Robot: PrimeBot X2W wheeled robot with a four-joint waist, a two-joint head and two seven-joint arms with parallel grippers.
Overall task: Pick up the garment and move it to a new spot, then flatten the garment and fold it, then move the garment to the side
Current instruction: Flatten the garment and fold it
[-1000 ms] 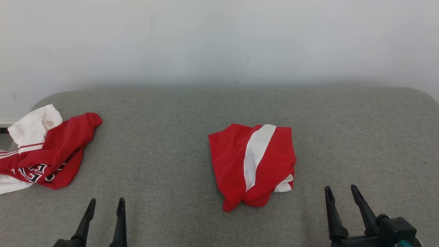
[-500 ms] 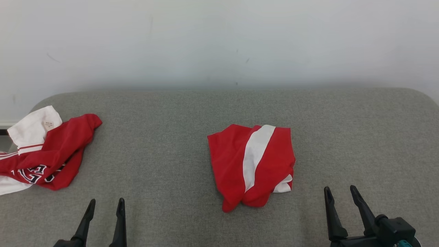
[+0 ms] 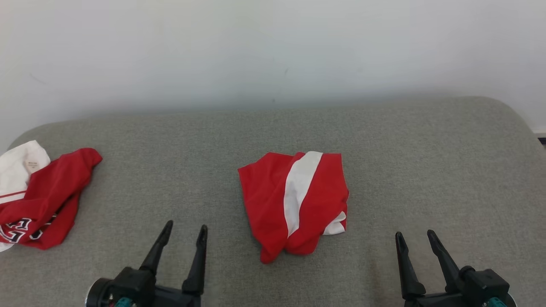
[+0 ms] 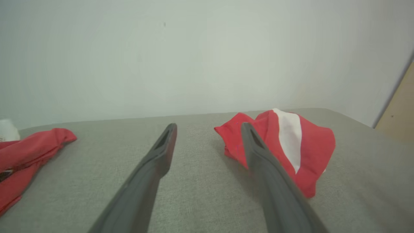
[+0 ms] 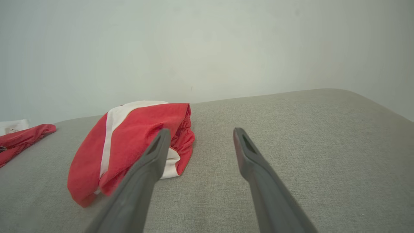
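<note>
Past the crumpled red jersey [image 3: 47, 192] at far left, the left gripper [image 3: 185, 227] hovers wide and empty, the red-and-white shorts [image 3: 268, 200] lie bunched mid-cushion [image 3: 426, 149], probably light, limp and slippery, best pinched at a thick folded edge, and the right gripper [image 3: 413, 233] stands equally wide, empty

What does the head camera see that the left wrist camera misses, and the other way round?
Head view: the right fingers and the small label on the jersey. Left wrist view: a tan panel at its right edge. Both: the striped garment, the jersey, the left fingers, the grey cushion and the pale wall.
</note>
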